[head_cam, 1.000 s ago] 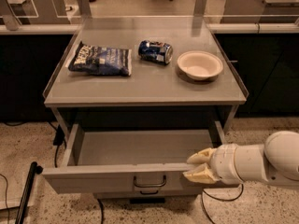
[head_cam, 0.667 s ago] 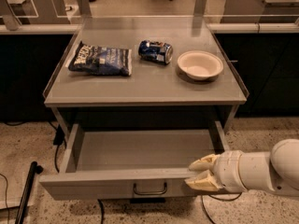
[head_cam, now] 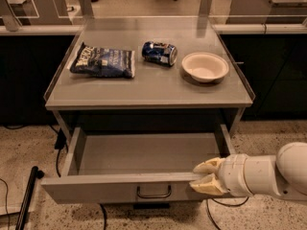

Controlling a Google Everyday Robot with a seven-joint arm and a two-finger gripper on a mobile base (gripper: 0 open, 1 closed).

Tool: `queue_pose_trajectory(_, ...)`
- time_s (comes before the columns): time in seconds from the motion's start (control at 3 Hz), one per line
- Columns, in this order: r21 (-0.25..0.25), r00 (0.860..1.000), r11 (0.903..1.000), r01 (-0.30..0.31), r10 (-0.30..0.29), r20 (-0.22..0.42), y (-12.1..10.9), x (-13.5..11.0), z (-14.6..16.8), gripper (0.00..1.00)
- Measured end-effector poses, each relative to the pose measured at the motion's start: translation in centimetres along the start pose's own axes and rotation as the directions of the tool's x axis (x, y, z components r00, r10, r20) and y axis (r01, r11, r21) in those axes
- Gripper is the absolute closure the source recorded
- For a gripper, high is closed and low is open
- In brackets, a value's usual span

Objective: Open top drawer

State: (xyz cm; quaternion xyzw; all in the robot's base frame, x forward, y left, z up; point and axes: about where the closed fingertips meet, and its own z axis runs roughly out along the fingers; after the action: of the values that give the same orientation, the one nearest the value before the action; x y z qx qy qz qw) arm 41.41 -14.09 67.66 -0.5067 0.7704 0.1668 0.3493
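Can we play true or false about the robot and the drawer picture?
1. The top drawer is pulled out. True.
2. Toys are inside the drawer. False: nothing shows inside it.
3. The gripper is at the right end of the drawer's front. True.
4. The can stands upright. False: it lies on its side.
5. The bowl is on the tabletop. True.

Dim, warm-tinted light falls from overhead and leaves a soft sheen on the cart top (head_cam: 158, 87). Deep shadow lies beneath it, over the back of the top drawer (head_cam: 144, 155). At 4 o'clock the pale gripper (head_cam: 194, 177), open at the drawer's front rim, looks brightest. The whole view is soft and grainy.
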Motion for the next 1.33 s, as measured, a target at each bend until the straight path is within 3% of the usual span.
queue_pose_trajectory(0.33,0.000,1.000,1.0000,0.000,0.000,0.000,0.00,0.00,0.00,0.33)
queue_pose_trajectory(0.67,0.000,1.000,1.0000,0.000,0.000,0.000,0.00,0.00,0.00,0.35)
queue_pose_trajectory(1.33,0.000,1.000,1.0000,0.000,0.000,0.000,0.00,-0.01,0.00,0.81)
